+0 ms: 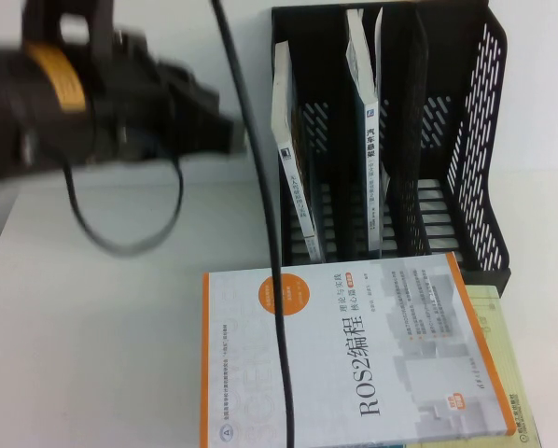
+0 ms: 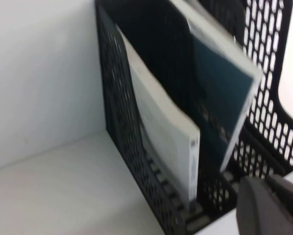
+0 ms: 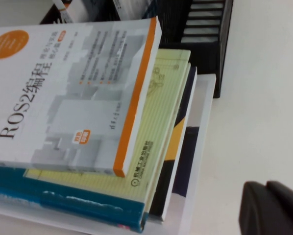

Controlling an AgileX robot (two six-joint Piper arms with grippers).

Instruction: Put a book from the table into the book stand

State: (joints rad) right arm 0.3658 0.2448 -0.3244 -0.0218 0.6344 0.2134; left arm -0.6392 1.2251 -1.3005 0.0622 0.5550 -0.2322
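Closest to the high camera, a black cable [image 1: 270, 233] hangs down across the scene and over the white, orange-edged ROS2 book [image 1: 354, 364], which lies flat on top of a stack of other books [image 3: 151, 161] at the near edge of the table [image 1: 92, 327]. Just behind that stack stands the black book stand [image 1: 489, 140], its perforated walls dividing it into three upright slots. The book [image 1: 293, 177] stands in the slot on the robot's left, on its lower edge and leaning slightly, with its top tipped toward the stand's outer left wall. From here it shows a pale white-grey cover and spine with small dark print and a little dark-blue mark on the spine; its title and cover drawings cannot be made out at this angle. A second book [image 1: 368, 140] with a teal cover stands in the middle slot, and the slot on the right holds nothing visible. The left gripper [image 1: 225, 131] hangs above the table just to the left of the stand, level with its upper part and apart from the book; it is pressed together, with nothing in it. The right gripper [image 3: 271, 208] appears only in its own wrist view, over bare table beside the stack, and it is pressed together and empty too.
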